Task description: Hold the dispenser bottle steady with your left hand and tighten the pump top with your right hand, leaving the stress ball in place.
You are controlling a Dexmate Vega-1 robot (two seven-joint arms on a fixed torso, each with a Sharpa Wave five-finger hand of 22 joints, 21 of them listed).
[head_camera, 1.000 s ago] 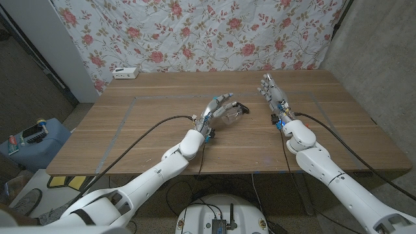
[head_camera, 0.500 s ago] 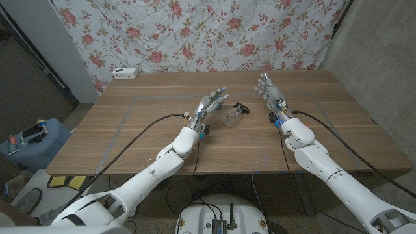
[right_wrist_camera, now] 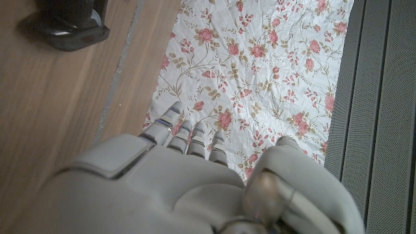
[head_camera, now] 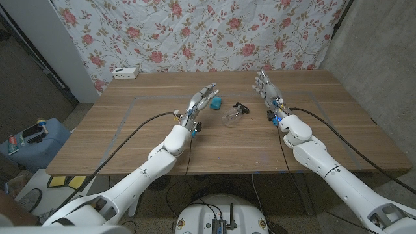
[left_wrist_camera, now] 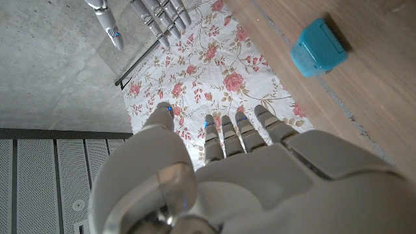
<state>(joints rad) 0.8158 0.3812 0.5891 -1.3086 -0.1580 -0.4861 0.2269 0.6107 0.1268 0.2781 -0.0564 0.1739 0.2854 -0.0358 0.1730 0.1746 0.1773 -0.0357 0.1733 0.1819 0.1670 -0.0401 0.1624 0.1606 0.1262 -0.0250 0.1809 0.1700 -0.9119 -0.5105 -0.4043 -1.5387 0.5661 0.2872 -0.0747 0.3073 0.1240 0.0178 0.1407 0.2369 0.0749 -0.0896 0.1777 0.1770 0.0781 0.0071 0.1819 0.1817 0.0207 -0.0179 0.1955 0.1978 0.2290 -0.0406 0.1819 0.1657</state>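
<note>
A small clear dispenser bottle (head_camera: 230,117) seems to lie on its side mid-table, its black pump top (head_camera: 240,108) pointing to the far right. Just left of the pump sits the teal stress ball (head_camera: 215,103), a blocky shape also seen in the left wrist view (left_wrist_camera: 318,47). My left hand (head_camera: 200,102) hovers left of the ball and bottle with its fingers spread, holding nothing; its palm shows in the left wrist view (left_wrist_camera: 260,175). My right hand (head_camera: 267,89) stands open to the right of the bottle, apart from it, fingers extended (right_wrist_camera: 188,140).
A white box (head_camera: 126,73) sits at the table's far left edge. A floral curtain (head_camera: 195,32) hangs behind the table. A black object (right_wrist_camera: 71,23) rests on the wood in the right wrist view. A blue container (head_camera: 36,140) stands on the floor left of the table.
My left hand has drawn back left off the bottle, uncovering the teal stress ball. The bottle stays on the table. My right hand has shifted slightly farther back.
</note>
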